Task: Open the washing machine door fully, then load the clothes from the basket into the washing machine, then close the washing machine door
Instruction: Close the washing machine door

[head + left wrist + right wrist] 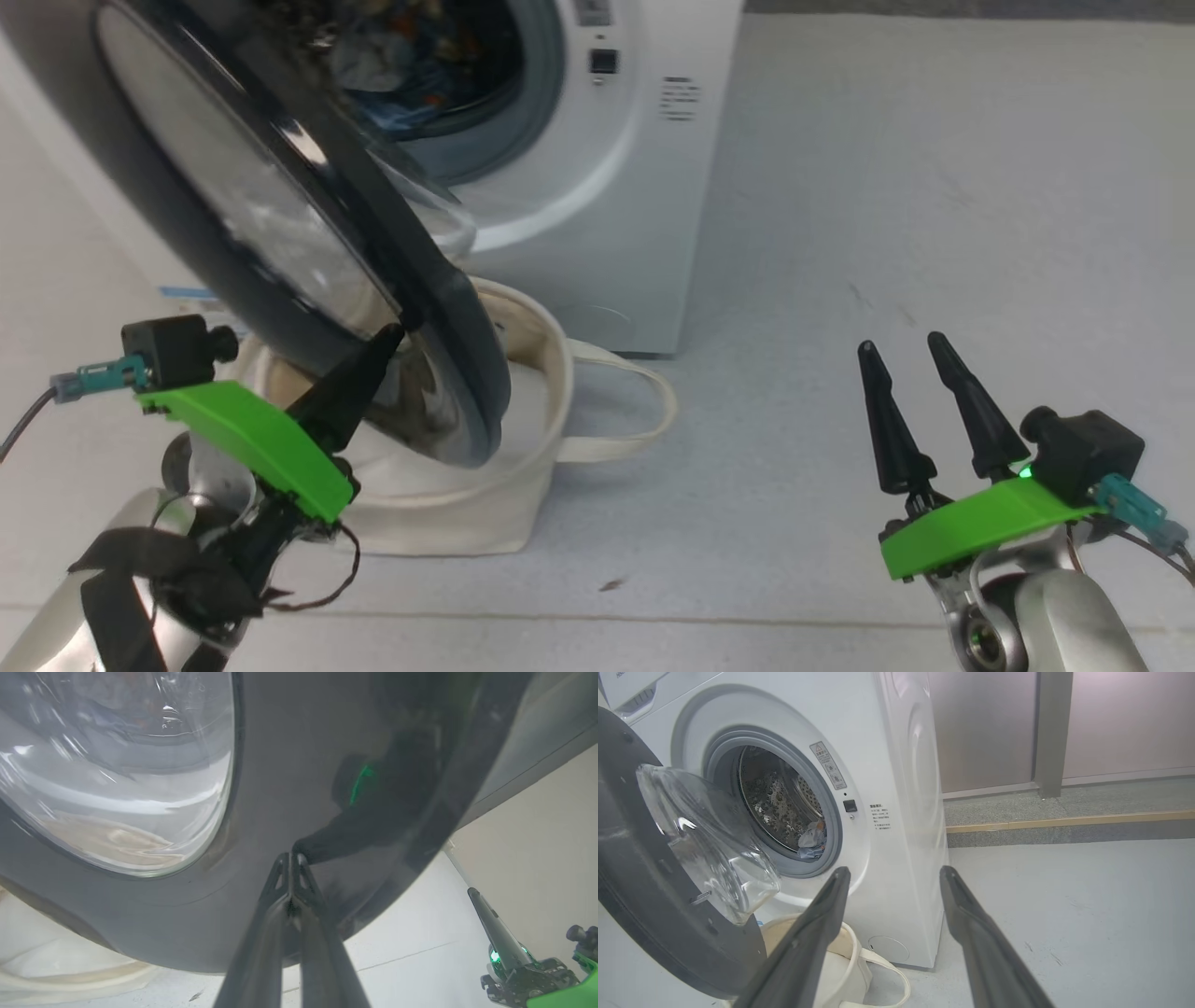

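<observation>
A: Where is the left hand (390, 338) sitting?
B: Its two fingers are pressing together, gripping nothing, and the tips are seemingly touching the glossy black rim of the washing machine door (252, 205), low on that rim. The door is standing partly open, hanging over the basket (467, 518), which is sitting on the floor right in front of the washing machine (607, 215).
A: And the clothes (812, 840)?
B: They are lying inside the drum, one bundle resting close to the grey ring at the mouth. So I am judging this to be the closing step.
A: What is worrying you?
B: The rim is curving and slick, and pointed tips are offering little purchase. If the push is running off-centre, they are likely sliding off toward the glass or past the edge, leaving the door short of shutting.
A: Anything else?
B: That bundle may be getting pinched between the ring and the glass bowl. A downward slip may also be knocking the basket.
A: The right hand (901, 343)?
B: It is hovering over the floor to the right, fingers spread apart, holding nothing, well apart from the machine
</observation>
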{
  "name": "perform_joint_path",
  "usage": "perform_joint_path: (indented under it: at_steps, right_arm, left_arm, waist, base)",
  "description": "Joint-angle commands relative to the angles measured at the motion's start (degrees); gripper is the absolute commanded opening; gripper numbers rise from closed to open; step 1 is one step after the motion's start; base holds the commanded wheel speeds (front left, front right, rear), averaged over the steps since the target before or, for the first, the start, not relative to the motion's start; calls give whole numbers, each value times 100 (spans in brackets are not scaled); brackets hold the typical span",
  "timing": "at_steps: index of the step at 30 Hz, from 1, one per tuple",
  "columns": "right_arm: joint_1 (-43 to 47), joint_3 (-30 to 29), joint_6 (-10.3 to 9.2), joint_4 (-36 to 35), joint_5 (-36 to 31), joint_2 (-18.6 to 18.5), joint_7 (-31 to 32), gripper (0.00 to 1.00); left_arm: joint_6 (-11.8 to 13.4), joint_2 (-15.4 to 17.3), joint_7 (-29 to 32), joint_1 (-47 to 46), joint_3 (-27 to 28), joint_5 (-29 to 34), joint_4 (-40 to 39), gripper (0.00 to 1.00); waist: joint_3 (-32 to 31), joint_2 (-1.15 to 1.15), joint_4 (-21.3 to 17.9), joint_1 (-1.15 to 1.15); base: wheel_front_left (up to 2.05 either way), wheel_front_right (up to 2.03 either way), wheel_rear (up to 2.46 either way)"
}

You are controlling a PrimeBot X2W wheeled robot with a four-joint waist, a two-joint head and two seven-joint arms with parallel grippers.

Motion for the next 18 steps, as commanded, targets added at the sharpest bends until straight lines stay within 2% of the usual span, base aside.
perform_joint_path:
  at_steps: [1,8,13,16,17,18]
  right_arm:
    - [-207,128,6,-157,30,54,-86,100]
    - [-255,150,6,-58,59,68,-193,100]
    - [-232,89,6,-42,52,70,-213,100]
    - [-213,54,6,-18,51,71,-219,100]
    - [-206,48,6,0,52,71,-225,100]
    - [-197,44,6,15,57,71,-232,100]
  left_arm:
    - [-35,256,-135,-443,122,-33,-156,0]
    - [-35,539,-776,-782,-324,-12,125,0]
    - [-35,767,-1093,-893,-544,-9,296,0]
    - [-35,969,-1566,-981,-653,182,402,1]
    - [-35,1058,-1790,-989,-693,296,435,29]
    - [-35,1161,-1999,-977,-740,419,484,99]
  waist:
    - [110,0,-411,0]
    - [91,0,-706,0]
    - [65,0,-633,0]
    - [-4,0,-526,0]
    - [-47,0,-492,0]
    - [-90,0,-462,0]
  base:
    - [0,0,0]
    - [0,0,0]
    - [0,0,0]
    - [0,0,0]
    - [0,0,0]
    - [0,0,0]
